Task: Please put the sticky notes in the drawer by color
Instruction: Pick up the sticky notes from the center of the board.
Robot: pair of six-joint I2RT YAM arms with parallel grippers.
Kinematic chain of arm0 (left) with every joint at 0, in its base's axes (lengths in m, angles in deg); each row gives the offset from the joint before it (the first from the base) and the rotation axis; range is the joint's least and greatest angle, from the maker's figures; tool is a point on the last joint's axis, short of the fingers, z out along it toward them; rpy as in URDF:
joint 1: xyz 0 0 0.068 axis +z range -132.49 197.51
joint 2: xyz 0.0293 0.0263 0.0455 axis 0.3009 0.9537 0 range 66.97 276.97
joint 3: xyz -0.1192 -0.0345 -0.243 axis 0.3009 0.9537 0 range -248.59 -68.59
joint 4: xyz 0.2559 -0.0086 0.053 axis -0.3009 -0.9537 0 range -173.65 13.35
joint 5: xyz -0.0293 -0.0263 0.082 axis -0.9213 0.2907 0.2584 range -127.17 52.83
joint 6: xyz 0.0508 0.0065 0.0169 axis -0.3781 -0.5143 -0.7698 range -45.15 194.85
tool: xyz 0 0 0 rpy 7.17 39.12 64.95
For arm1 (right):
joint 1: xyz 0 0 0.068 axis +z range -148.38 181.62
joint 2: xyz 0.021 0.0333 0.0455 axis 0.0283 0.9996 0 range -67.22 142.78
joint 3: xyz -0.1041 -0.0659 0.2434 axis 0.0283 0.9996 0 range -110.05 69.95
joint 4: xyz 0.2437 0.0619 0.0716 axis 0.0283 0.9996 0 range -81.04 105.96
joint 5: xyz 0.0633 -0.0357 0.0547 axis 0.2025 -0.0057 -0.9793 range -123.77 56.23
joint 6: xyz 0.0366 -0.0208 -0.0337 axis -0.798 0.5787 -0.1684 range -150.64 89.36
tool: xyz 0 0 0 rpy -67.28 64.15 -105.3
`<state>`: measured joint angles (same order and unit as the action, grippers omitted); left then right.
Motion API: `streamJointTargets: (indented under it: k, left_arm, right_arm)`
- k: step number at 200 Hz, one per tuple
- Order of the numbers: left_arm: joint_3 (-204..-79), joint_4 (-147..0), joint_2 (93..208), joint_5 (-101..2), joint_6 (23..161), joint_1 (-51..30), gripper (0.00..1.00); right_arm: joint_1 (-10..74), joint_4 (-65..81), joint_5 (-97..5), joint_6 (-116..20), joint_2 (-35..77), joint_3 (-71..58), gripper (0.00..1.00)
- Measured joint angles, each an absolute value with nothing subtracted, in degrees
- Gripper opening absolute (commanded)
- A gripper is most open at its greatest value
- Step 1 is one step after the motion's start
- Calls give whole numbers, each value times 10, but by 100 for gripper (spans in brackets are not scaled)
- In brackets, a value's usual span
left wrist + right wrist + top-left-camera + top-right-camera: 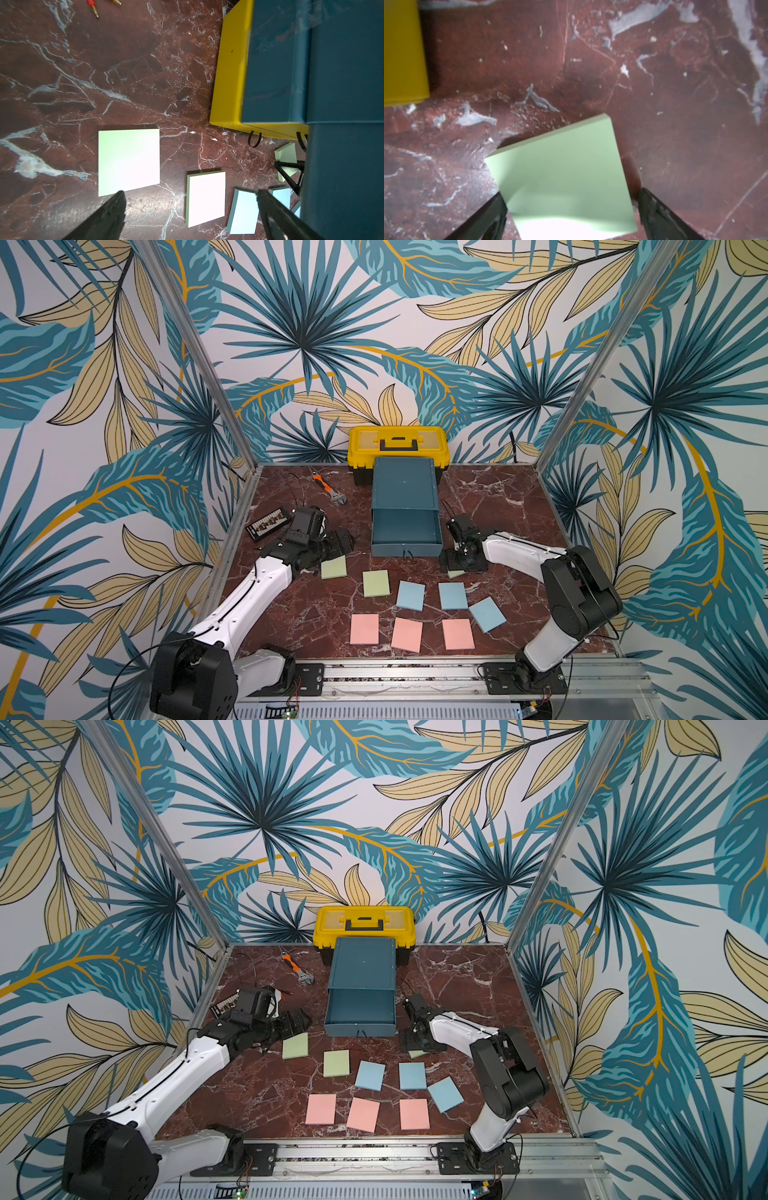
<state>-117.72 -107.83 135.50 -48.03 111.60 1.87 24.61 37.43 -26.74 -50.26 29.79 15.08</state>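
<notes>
Nine sticky notes lie on the marble in front of the drawer (405, 485), a teal cabinet whose top tray (406, 531) is pulled out. Two green pads (333, 567) (376, 583) lie at the left. The three blue pads (411, 595) (453, 595) (487, 614) and three pink pads (364, 629) (407, 635) (458, 634) lie nearer the front. My right gripper (572, 194) is open and straddles the third green pad (560, 166), with a gap beside one finger. My left gripper (191, 192) is open and holds nothing, just behind the leftmost green pad (128, 160).
A yellow toolbox (398, 443) stands behind the cabinet against the back wall. An orange wrench (330, 491) and a black strip of parts (268, 522) lie at the back left. Yellow lower drawer fronts (230, 83) with black loop pulls (255, 139) show under the open tray.
</notes>
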Motion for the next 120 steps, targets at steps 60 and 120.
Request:
streamJointTargets:
  k: [60,120]
  left_arm:
    - [-1177,-1078,1358,-479,1116,19,100]
    - [-1177,-1079,1358,-479,1114,19,100]
  right_arm:
    - [245,375,-267,-503,299,150,80]
    - [245,375,-268,-505,299,150,73]
